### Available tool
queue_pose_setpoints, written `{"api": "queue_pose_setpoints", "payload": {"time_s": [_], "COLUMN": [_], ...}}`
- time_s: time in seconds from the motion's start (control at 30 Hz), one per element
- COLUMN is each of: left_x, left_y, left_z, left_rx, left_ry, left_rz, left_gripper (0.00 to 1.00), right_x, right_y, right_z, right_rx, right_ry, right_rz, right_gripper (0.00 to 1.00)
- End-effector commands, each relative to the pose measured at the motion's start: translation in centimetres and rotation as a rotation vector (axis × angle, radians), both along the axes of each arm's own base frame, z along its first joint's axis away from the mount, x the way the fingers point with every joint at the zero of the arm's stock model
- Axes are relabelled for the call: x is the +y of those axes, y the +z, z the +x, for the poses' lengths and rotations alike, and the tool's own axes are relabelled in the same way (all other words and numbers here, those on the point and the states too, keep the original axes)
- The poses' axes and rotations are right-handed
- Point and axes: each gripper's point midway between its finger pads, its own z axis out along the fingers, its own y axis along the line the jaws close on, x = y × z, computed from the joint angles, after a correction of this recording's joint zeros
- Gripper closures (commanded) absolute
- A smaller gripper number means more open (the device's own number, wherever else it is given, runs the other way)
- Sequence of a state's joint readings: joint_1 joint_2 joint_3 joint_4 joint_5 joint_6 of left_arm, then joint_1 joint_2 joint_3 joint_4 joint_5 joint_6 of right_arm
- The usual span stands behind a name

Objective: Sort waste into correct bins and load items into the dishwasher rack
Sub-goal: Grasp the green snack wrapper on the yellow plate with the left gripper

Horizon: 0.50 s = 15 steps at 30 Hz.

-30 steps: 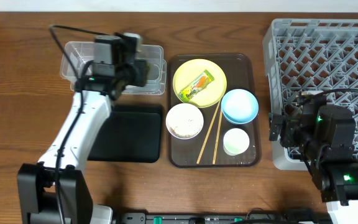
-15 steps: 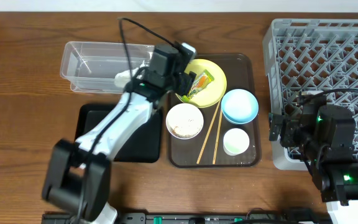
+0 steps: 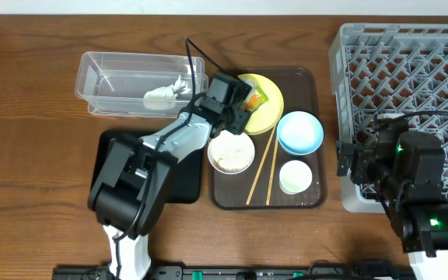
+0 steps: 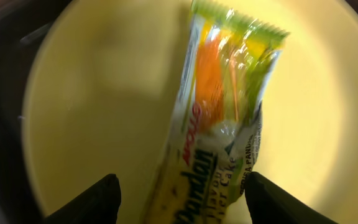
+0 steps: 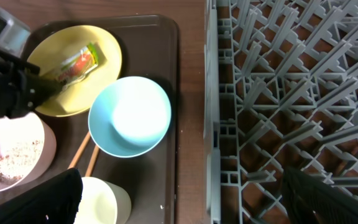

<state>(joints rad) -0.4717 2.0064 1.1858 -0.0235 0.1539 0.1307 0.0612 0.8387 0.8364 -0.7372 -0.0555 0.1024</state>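
Observation:
My left gripper [image 3: 241,109] is open, its fingers either side of the lower end of the green-and-yellow snack wrapper [image 4: 219,124] that lies on the yellow plate [image 3: 269,117]. The crumpled white paper scrap [image 3: 162,94] lies in the clear tub [image 3: 99,82]. The black tray [image 3: 119,159] is partly hidden by my left arm. The white bowl [image 3: 231,151] holds rice-like scraps. The light blue bowl [image 3: 299,131], small white cup [image 3: 295,176] and chopsticks [image 3: 261,167] lie on the brown tray. My right gripper [image 5: 179,205] is open by the grey rack [image 3: 411,70].
The dark brown serving tray [image 3: 311,198] holds the dishes between the bins and the rack. In the right wrist view the rack's edge [image 5: 213,124] stands just right of the tray rim. Bare wooden table lies to the left and front.
My left arm swung from over the clear tub to the yellow plate, leaving the white paper scrap in the tub. It now straddles the wrapper. The right arm has not moved.

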Motion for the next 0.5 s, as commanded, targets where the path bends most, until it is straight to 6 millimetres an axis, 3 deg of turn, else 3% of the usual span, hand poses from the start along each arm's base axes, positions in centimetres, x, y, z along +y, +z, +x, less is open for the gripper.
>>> {"api": "queue_pose_setpoints", "payload": {"time_s": [0.0,0.23,0.33,0.47], "left_x": [0.1,0.0,-0.1,0.2], "left_y": [-0.9,0.8,3.4,8.4], "left_z": [0.2,0.5,0.8,0.9], "left_rx": [0.007,-0.024,-0.073,-0.15], "left_ry": [0.001,0.001,0.003,0.011], "left_rz": [0.017,0.0,-0.024,-0.063], "left_gripper": [0.36,0.92,0.94,0.94], "right_x": [-0.3,-0.3,-0.3,-0.3], "right_y": [0.8,0.8,0.8,0.8], "right_z": [0.2,0.2,0.2,0.2], "right_rx": [-0.018,-0.018,-0.018,-0.018], "right_ry": [-0.01,-0.01,-0.01,-0.01], "right_rz": [0.002,0.002,0.002,0.002], "right_gripper": [0.01,0.01,0.01,0.01]}}
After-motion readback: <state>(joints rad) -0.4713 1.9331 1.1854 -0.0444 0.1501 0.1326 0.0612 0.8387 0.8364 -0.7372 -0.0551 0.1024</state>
